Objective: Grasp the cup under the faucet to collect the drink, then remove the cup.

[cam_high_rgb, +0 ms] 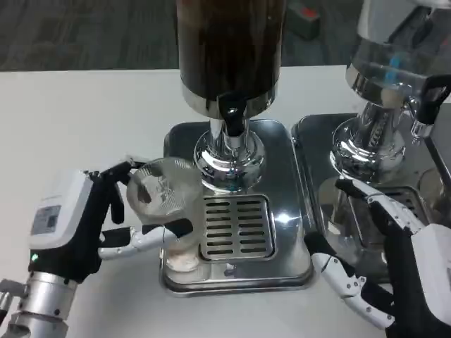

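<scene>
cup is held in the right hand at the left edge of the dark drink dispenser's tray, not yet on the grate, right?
Not quite: the head view shows the left hand holding the clear cup, not the right hand, which holds nothing. The rest stands: the cup is at the left edge of the tray, beside the grate, not on it.

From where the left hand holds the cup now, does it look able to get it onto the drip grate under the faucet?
Probably yes: the left hand holds the cup at the grate's left edge, and nothing sits on the grate below the faucet.
</scene>
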